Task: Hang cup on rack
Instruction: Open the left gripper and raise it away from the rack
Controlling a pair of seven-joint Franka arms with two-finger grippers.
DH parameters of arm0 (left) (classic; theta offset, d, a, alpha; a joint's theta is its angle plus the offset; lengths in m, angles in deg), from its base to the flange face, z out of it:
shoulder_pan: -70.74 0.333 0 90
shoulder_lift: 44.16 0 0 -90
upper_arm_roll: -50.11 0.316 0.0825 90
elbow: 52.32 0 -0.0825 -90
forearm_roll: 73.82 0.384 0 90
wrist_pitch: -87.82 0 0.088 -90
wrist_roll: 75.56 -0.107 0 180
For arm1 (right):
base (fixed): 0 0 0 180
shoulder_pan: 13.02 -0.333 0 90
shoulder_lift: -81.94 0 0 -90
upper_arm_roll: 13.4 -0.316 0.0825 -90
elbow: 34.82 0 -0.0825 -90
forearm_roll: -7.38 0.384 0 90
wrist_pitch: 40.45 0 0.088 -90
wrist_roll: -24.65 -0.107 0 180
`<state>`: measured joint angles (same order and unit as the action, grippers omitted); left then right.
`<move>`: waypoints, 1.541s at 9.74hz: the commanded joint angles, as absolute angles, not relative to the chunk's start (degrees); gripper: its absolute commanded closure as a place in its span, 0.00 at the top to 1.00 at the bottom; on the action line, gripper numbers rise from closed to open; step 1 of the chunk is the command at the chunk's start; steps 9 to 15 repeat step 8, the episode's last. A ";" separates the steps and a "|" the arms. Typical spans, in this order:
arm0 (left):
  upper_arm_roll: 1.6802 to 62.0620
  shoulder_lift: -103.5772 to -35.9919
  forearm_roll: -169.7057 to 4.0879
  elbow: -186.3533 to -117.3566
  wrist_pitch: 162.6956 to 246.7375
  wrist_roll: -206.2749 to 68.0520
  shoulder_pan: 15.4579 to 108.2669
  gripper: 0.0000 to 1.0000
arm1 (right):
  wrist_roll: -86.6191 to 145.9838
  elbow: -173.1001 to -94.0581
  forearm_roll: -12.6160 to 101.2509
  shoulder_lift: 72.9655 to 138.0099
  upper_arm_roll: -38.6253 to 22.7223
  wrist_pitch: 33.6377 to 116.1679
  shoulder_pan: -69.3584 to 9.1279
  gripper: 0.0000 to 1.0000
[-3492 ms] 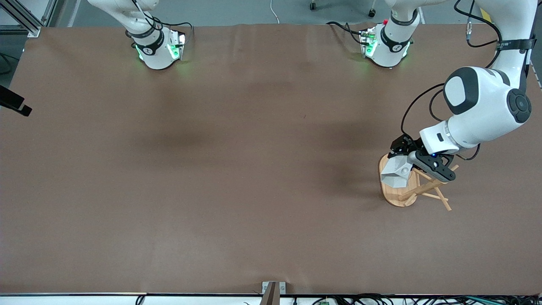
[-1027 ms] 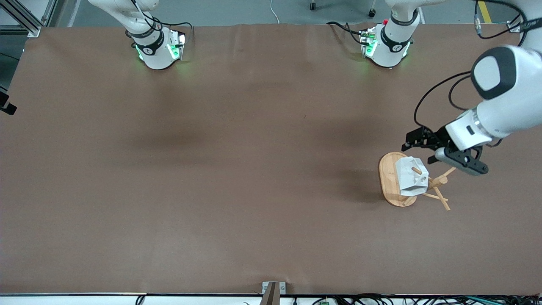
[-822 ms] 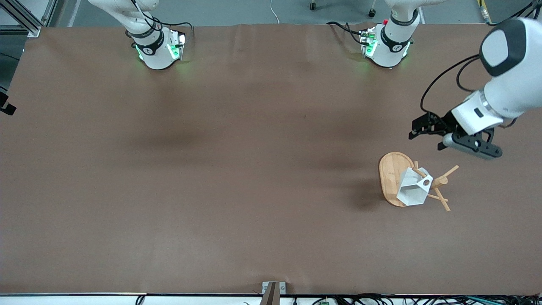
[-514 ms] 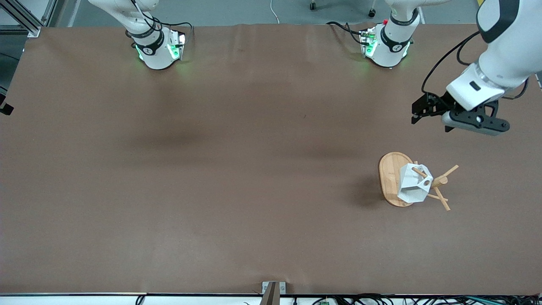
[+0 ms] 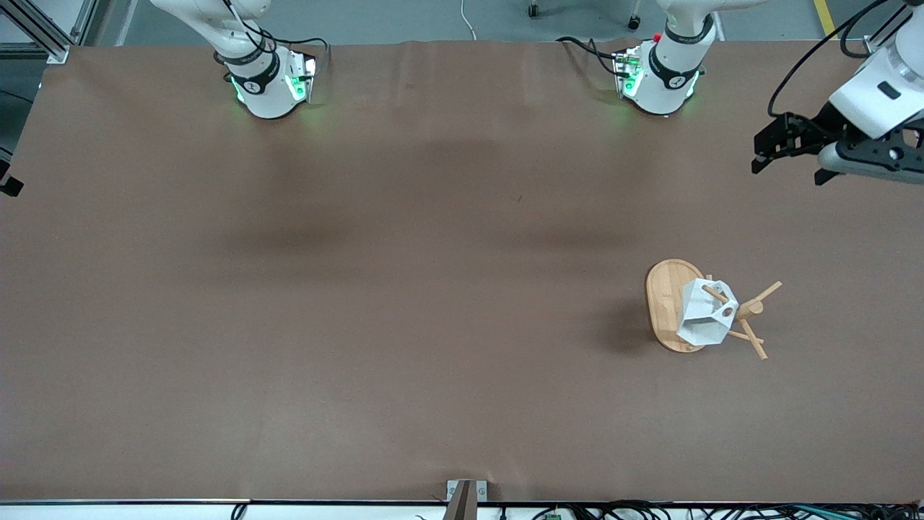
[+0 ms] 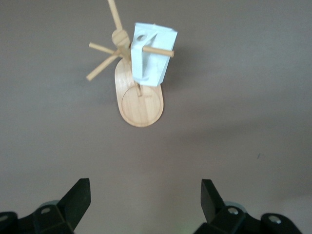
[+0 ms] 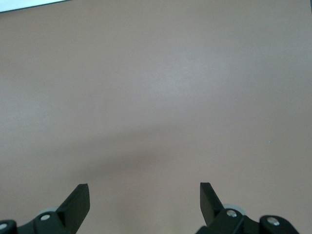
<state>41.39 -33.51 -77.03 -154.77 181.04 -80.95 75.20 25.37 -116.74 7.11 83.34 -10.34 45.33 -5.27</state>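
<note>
**Cup on peg, both sets of fingers spread wide and empty**

With nothing between them: left gripper (image 5: 787,167) up in the air over the bare brown counter (image 5: 404,289) at the left arm's end, close to the counter's edge and well apart from the rack. Fingers (image 6: 78,200) spread wide in the left wrist view, two dark tips framing open counter, rack and cup in sight past them.

Likewise wide and empty: right gripper (image 7: 145,197), seen mostly in its own wrist view, fingers (image 7: 78,199) parted over plain counter. Not seen in the front view apart from a dark tip at the left edge and the arm's base by the counter's upper edge; waiting.

Outward to the task's things: white faceted cup (image 5: 706,313) hung on the bamboo rack (image 5: 664,300), one thin peg passing through the round hole in the blocky handle, peg end poking out past it. Cup tilted, clear of the counter, hanging above the oval base. Central post leaning in the front view, further pegs fanning out bare toward the left arm's end. Rack standing on the counter nearer the front camera than the left gripper's spot, toward the left arm's end. Cup touched by neither gripper.
</note>
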 commanded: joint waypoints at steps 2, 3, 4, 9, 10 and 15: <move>41.76 -33.52 -72.15 -151.13 176.95 -75.57 71.88 1.00 | 25.00 -117.17 6.50 82.64 -10.76 45.59 -4.93 1.00; 42.19 -35.62 -72.23 -148.76 176.68 -76.26 71.88 1.00 | 25.00 -117.26 6.59 82.64 -10.76 45.59 -4.93 1.00; 42.37 -37.29 -72.58 -146.82 175.46 -76.27 71.97 1.00 | 25.00 -117.26 6.59 82.64 -10.76 45.59 -4.93 1.00; 42.55 -40.74 -72.85 -142.23 172.28 -75.92 71.97 1.00 | 24.91 -117.44 6.68 82.64 -10.68 45.68 -4.84 1.00; 42.55 -40.74 -72.85 -142.23 172.28 -75.92 71.97 1.00 | 24.91 -117.44 6.68 82.64 -10.68 45.68 -4.84 1.00; 42.55 -40.74 -72.85 -142.23 172.28 -75.92 71.97 1.00 | 24.91 -117.44 6.68 82.64 -10.68 45.68 -4.84 1.00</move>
